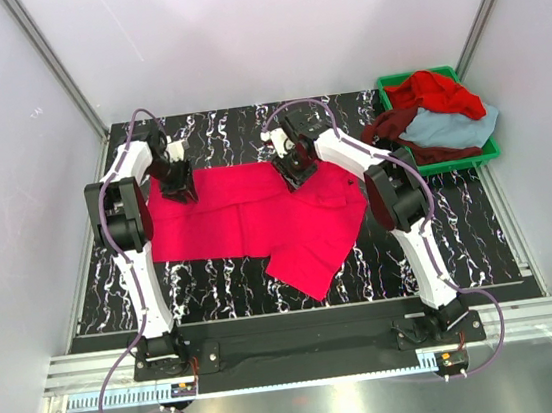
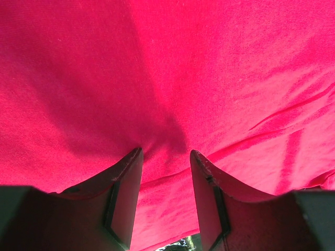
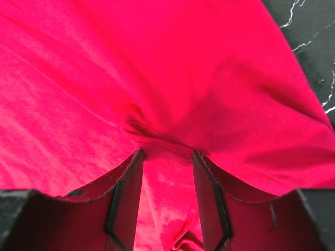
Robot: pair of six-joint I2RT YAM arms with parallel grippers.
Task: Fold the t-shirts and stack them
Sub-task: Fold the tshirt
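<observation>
A crimson-pink t-shirt point(image 1: 247, 215) lies spread on the black marbled table, with one part hanging toward the front at the right. My left gripper point(image 1: 178, 190) is down on the shirt's far left edge. In the left wrist view its jaws point(image 2: 165, 152) stand apart, tips pressed into the cloth point(image 2: 172, 78). My right gripper point(image 1: 294, 176) is down on the shirt's far edge near the middle. In the right wrist view its jaws point(image 3: 167, 152) stand apart astride a raised fold of the cloth point(image 3: 172, 83). A brighter red shirt point(image 1: 433, 89), a dark maroon one point(image 1: 388, 130) and a light blue-grey one point(image 1: 453, 127) lie in the bin.
A green plastic bin point(image 1: 492, 149) stands at the back right of the table with the other shirts heaped in it. The black marbled table point(image 1: 214, 275) shows bare in front of the shirt. White walls close in the sides and back.
</observation>
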